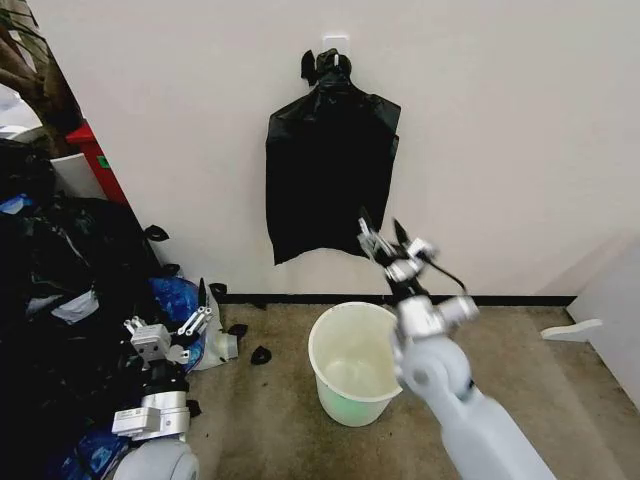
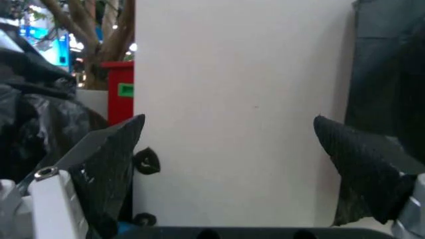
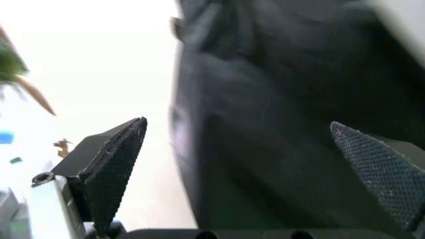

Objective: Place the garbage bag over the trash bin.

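The trash bin stands on the floor before me, close to the wall. Above and behind it, a black bag hangs from a hook on that wall. My right gripper is raised just in front of that bag, above the bin's right rim. My left gripper sits low to the bin's left, with a heap of bags farther left.

Garbage bag on wall hook; trash bin upright on floor.

We observe the garbage bag, glossy black and crinkled, hanging flat against the white wall, bunched at its top at a hook. We locate the trash bin, a round cream-white bucket with rolled rim, upright and unlined on the floor below the bag, near the wall.
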{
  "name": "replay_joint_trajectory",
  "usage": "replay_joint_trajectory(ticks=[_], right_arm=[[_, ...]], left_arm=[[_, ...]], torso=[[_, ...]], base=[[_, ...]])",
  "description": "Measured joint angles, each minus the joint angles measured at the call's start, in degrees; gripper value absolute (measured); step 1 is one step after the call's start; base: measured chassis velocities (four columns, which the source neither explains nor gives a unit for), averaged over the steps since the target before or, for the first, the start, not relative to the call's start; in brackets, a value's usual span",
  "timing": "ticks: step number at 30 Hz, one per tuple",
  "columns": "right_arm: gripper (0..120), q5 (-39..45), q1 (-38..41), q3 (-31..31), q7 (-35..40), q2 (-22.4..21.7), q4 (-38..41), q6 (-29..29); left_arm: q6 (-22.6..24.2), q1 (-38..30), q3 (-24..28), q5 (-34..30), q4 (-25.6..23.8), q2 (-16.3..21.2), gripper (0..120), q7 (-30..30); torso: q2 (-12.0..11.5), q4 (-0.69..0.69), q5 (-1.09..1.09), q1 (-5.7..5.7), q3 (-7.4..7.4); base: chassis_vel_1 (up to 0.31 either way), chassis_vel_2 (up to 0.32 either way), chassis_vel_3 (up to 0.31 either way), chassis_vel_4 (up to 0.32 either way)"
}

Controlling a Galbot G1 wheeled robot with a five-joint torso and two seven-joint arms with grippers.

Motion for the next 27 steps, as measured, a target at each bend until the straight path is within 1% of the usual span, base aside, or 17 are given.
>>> replay_joint_trajectory(ticks=[1,3,5,6,7,9,12,17,23,25,27], right_arm=[[100,1.0,4.4,-1.3,-0.3,0.9,-2.7,0.6],[100,3.4,10.1,-2.5,-1.0,2.2,-6.0,1.4],[100,6.8,14.0,-2.7,-2.6,3.4,-8.5,2.4],[100,9.1,15.5,-2.7,-3.1,4.1,-9.5,2.7],[100,9.1,15.5,-2.7,-3.1,4.1,-9.5,2.7],[100,14.1,18.5,-2.1,-3.0,5.7,-11.1,2.9],[100,17.2,21.4,-0.7,-2.6,7.9,-14.0,2.8],[100,20.6,23.3,0.4,-1.6,9.5,-15.7,1.3],[100,20.7,24.0,0.5,-1.6,10.6,-17.6,0.4],[99,20.4,24.4,0.3,-1.4,11.1,-18.2,0.2],[93,20.3,25.0,0.2,-0.6,11.5,-19.0,-0.2]], left_arm=[[0.2,0.0,-0.1,-0.1,0.0,-0.1,100,-0.4],[0.3,0.2,-0.2,-0.1,0.0,-0.2,100,-0.8],[0.3,0.3,-0.3,-0.1,0.0,-0.2,100,-1.3],[0.4,0.3,-0.3,-0.1,0.0,-0.2,100,-1.6],[0.4,0.3,-0.3,-0.1,0.0,-0.2,100,-1.6],[0.5,0.3,-0.3,-0.1,0.0,-0.3,100,-2.2],[0.8,0.1,-0.1,-0.1,0.1,-0.6,100,-2.7],[0.9,0.0,0.1,0.2,0.6,-0.9,100,-3.0],[0.9,-0.2,0.1,0.2,0.8,-0.9,100,-3.7],[1.0,-0.2,0.0,0.2,0.8,-0.9,100,-3.9],[1.0,-0.2,0.0,0.3,0.9,-0.9,100,-4.1]], torso=[[0.0,0.00,0.00,0.00,0.00],[0.0,0.01,-0.01,0.00,0.01],[0.0,0.00,-0.01,0.00,0.00],[0.0,-0.02,-0.01,0.00,0.00],[0.0,-0.02,-0.01,0.00,0.00],[0.0,-0.02,-0.01,0.00,0.00],[0.0,-0.02,0.00,0.00,0.00],[0.0,-0.02,0.00,-0.01,0.00],[0.0,-0.02,0.02,-0.01,-0.01],[0.0,-0.02,0.02,-0.01,-0.01],[0.0,-0.02,0.01,-0.01,-0.01]], base=[[0.000,0.000,0.000,0.000],[0.000,0.000,0.000,0.000],[0.000,0.000,0.000,0.000],[0.000,0.000,0.000,0.000],[0.000,0.000,0.000,0.000],[0.000,0.000,0.000,0.000],[0.000,0.000,0.000,0.000],[0.000,0.000,0.000,0.000],[0.000,0.000,0.000,0.000],[0.000,0.000,0.000,0.000],[0.000,0.000,0.000,0.000]])
